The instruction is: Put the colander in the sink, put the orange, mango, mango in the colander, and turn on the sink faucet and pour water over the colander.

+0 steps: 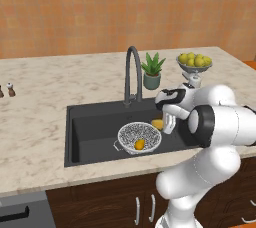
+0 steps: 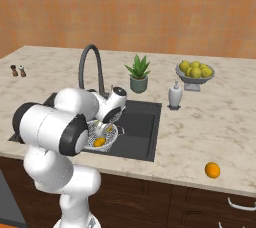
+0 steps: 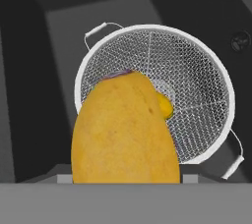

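Holding one mango (image 3: 125, 129) above colander (image 3: 197, 95), one inside.

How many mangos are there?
2: one mango lies inside the colander; the other mango is held in the claw above it.

A large yellow-orange mango (image 3: 125, 129) fills the lower middle of the view, close to the camera, with a faint purple tinge at its top edge. Behind it sits a round white mesh colander (image 3: 197, 85) with two thin side handles, resting in a matte black sink (image 3: 59, 26). A smaller yellow fruit (image 3: 165, 106) lies inside the colander, partly hidden by the mango. A round drain (image 3: 240, 41) shows at upper right.
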